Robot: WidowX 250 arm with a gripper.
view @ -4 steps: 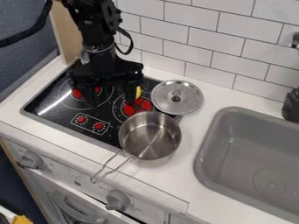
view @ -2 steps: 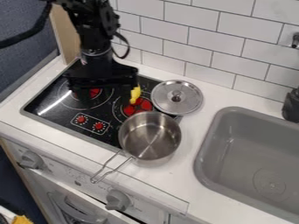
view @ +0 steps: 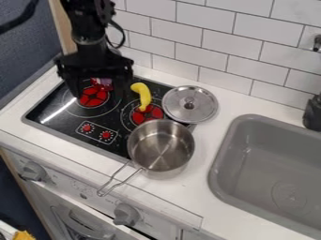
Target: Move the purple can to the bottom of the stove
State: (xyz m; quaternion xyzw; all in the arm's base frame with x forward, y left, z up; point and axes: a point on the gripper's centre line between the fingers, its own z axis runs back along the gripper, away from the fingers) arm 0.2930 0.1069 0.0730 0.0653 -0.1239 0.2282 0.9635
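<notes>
The black arm comes in at the top edge, left of the middle, and hangs almost straight down over the rear left part of the black stove top (view: 51,110), with a thin black cable bowed out on its right side. At the lower end of the arm, the wide body of the gripper (view: 96,95) lies nearly level across the view, its two fingers pointing down toward the glass. They stand wide apart, one to each side of the left burner's red centre (view: 93,97), with a broad gap between them. In that gap, just under the gripper body and at the rear edge of the red centre, the purple can (view: 102,83) shows in part; its upper portion is hidden, and it looks to be standing between the fingers without being gripped, though the dark overlap makes contact hard to judge. To the right of the gripper, apart from it, a yellow curved thing (view: 143,94) lies with its lower end over the red centre of another burner. Beside that burner is a round metal lid (view: 179,108) with a knob, and in front of the lid a steel pot (view: 161,145) with its wire handle pointing toward the front left. The grey sink (view: 266,159) is set into the white counter on the right.
</notes>
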